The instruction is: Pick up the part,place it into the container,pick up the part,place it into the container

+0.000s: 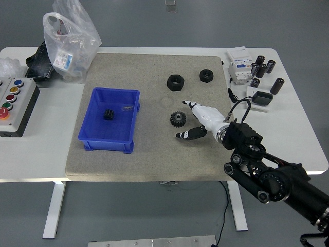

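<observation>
We are on the second pick: our right robot hand (191, 121), fingers spread and empty, sits just right of the gear (178, 119), which must be grasped and carried left to the bin (97, 138)

Bright, even overhead light fills the scene, with no dim corners. Shadows are soft and short: a faint one lies under the blue bin (109, 120) on the beige mat (154, 149), and another under the white table (303, 134) edge. The clear plastic bag (69, 38) shows small white glints of glare. Focus is sharp across the table. The picture's edges show slight bending of the table outline.
</observation>
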`<state>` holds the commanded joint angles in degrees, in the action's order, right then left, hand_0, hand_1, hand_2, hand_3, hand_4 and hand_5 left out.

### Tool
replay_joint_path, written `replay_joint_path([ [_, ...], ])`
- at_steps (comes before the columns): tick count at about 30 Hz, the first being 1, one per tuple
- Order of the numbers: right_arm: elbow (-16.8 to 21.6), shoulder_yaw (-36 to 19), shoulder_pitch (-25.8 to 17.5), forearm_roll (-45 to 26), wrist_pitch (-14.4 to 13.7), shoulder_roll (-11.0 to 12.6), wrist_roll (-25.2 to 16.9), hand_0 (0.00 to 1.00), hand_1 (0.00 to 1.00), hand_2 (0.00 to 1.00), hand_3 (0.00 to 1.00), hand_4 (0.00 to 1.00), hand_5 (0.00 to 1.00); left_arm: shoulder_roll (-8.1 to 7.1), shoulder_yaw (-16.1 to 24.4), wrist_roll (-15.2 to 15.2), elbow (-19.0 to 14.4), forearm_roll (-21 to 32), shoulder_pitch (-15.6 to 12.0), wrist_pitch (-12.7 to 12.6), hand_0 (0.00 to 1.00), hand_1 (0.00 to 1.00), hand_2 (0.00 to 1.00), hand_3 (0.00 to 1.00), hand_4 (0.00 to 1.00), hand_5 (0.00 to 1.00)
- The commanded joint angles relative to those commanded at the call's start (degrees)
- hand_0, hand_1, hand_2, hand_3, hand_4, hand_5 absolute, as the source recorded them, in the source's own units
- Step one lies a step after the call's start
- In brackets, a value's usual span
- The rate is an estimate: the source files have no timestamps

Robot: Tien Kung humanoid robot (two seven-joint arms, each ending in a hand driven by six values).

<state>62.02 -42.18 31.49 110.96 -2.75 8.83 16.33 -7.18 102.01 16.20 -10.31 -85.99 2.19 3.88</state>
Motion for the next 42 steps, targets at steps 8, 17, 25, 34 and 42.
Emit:
replay_joint_path([
  [8,-5.25,5.51,2.87,-0.3,-3.84,-2.32,0.3,0.382,0.712,0.828,0.939,0.945,0.406,0.04,-0.14,0.05,0.0,-0.08,0.18,0.03,0.667,0.656,0.623,0.76,0.619,0.199],
  [17,-8.07,8.89,4.38,-0.48,-9.89,-3.83,-0.97,0.312,0.474,0.377,0.608,0.649,0.185,0.09,-0.01,0.11,0.0,-0.36,0.21,0.07,0.667,0.656,0.623,0.758,0.617,0.201],
  [25,-9.89,10.31,4.78,0.09,-11.8,-4.5,-1.96,0.285,0.427,0.304,0.477,0.621,0.125,0.12,-0.27,-0.02,0.0,-0.22,0.28,0.12,0.667,0.656,0.622,0.759,0.618,0.201],
  [34,-9.26,10.1,5.0,2.6,-12.91,-3.88,-2.58,0.275,0.424,0.292,0.468,0.605,0.104,0.14,0.12,-0.05,0.0,-0.58,0.29,0.14,0.668,0.656,0.623,0.758,0.618,0.201],
  [42,-5.19,12.42,6.87,3.97,-14.24,-4.48,-3.17,0.266,0.421,0.29,0.464,0.596,0.091,0.1,0.22,-0.04,0.0,-0.69,0.31,0.13,0.668,0.656,0.625,0.76,0.616,0.2],
])
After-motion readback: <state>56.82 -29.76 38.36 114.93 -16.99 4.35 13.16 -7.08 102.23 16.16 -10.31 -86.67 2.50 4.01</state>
